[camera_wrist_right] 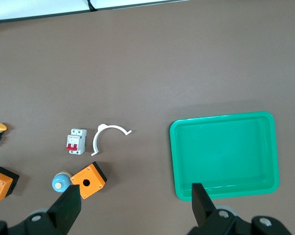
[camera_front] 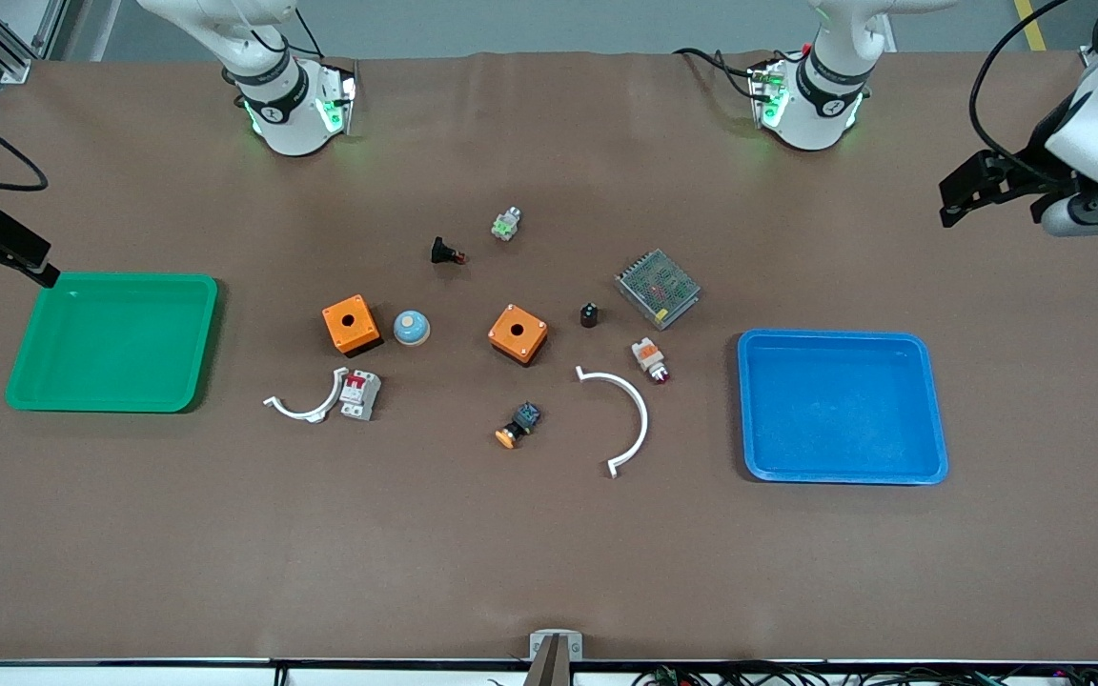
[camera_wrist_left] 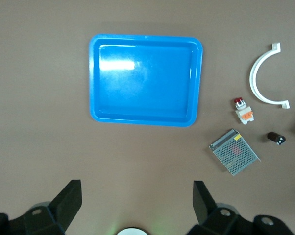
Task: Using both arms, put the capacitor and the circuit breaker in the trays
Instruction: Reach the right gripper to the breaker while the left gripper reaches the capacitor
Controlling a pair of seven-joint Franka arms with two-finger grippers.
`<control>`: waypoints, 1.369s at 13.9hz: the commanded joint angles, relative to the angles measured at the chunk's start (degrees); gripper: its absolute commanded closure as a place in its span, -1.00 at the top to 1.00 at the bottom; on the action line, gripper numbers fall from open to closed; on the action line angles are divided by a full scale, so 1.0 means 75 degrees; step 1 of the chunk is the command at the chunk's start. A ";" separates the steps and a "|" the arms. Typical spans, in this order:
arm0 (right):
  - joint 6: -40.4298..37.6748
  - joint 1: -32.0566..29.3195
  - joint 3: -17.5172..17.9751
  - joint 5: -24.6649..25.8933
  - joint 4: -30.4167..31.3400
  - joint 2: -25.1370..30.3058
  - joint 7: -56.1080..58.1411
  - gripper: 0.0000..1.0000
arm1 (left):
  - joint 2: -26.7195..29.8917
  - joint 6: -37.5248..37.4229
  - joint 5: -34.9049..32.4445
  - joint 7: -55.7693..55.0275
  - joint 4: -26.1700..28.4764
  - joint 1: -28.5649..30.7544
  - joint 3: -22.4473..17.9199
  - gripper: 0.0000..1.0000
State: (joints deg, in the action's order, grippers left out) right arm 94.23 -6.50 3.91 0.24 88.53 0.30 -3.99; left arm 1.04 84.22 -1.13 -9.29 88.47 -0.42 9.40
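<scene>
The capacitor, a tiny black cylinder with a pale top, stands mid-table beside the silver mesh box. It also shows in the left wrist view. The circuit breaker, a white-grey block with a red switch, lies nearer the front camera than an orange box. It also shows in the right wrist view. My left gripper is open and empty, high over the table at the left arm's end. My right gripper is open and empty, high by the green tray.
A blue tray lies toward the left arm's end, a green tray toward the right arm's end. Between them lie a second orange box, a blue dome, two white arcs, a white-orange part and an orange-capped part.
</scene>
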 commanded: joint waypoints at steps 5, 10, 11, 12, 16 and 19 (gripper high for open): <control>0.0523 0.0747 0.0135 -0.0043 0.0698 -0.0415 -0.0402 1.00 | -0.0830 0.2440 0.0091 -0.1465 0.1944 -0.0213 0.1298 1.00; 0.1743 0.1756 0.0135 -0.0067 0.1332 -0.1210 -0.2358 1.00 | -0.2233 0.5032 0.0127 -0.3947 0.2957 -0.0458 0.2401 1.00; 0.2070 0.1955 0.0135 -0.0067 0.1484 -0.1433 -0.2664 1.00 | -0.2584 0.5384 -0.0012 -0.4603 0.2946 -0.0865 0.2402 1.00; 0.2572 0.2154 0.0135 -0.0078 0.1775 -0.1609 -0.2852 1.00 | -0.2773 0.5643 -0.0025 -0.5120 0.2934 -0.1171 0.2391 1.00; 0.4717 0.2613 0.0135 -0.0067 0.3053 -0.2289 -0.3241 1.00 | -0.4061 0.6594 -0.0572 -0.6656 0.2607 -0.2145 0.2321 0.72; 0.5785 0.2637 0.0135 -0.0067 0.3488 -0.2933 -0.3241 1.00 | -0.4824 0.6933 -0.1500 -0.7794 0.2418 -0.2299 0.2344 0.63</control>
State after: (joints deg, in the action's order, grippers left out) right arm 134.15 13.10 5.31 0.10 113.21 -19.83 -27.66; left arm -31.10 135.15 -8.79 -63.75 109.21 -17.21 27.21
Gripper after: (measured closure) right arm 0.000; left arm 0.181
